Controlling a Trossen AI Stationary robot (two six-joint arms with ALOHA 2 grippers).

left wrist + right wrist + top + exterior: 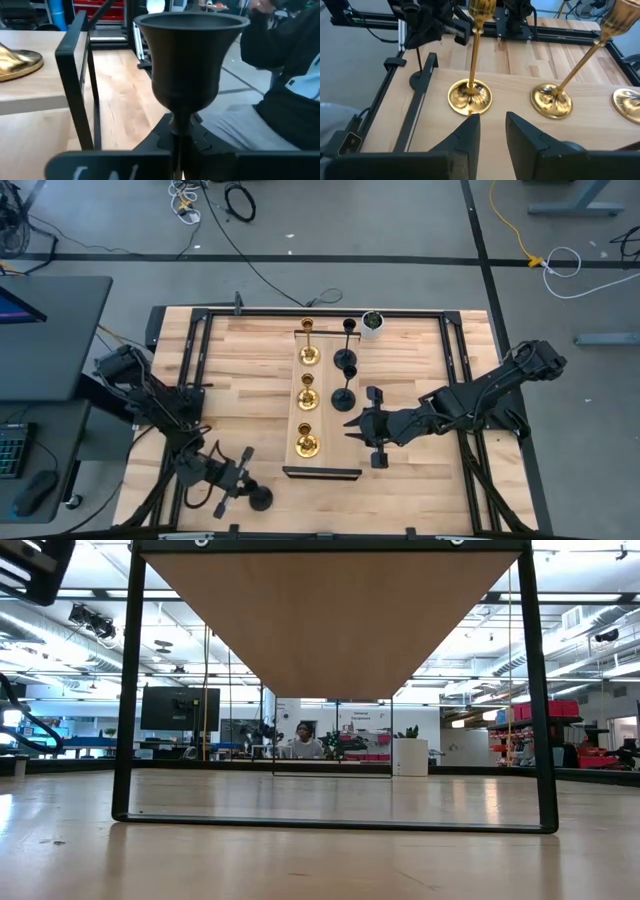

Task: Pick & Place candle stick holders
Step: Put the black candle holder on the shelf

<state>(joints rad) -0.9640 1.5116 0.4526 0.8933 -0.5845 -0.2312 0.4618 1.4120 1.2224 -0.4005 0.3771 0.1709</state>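
Six candle stick holders in view. Three gold ones (307,393) are standing in a column on a raised light board (322,442) at the table's (420,490) middle. Two black ones (344,378) are standing just beside them, toward the right edge. The sixth, black holder (259,498) is sitting clamped by its stem in the left gripper (238,485), near the table's front-left corner. Right gripper (352,423) is hovering just beside the frontmost gold holder (470,96), fingers parted, gripping nothing. White pot (372,323) is sitting near the back edge.
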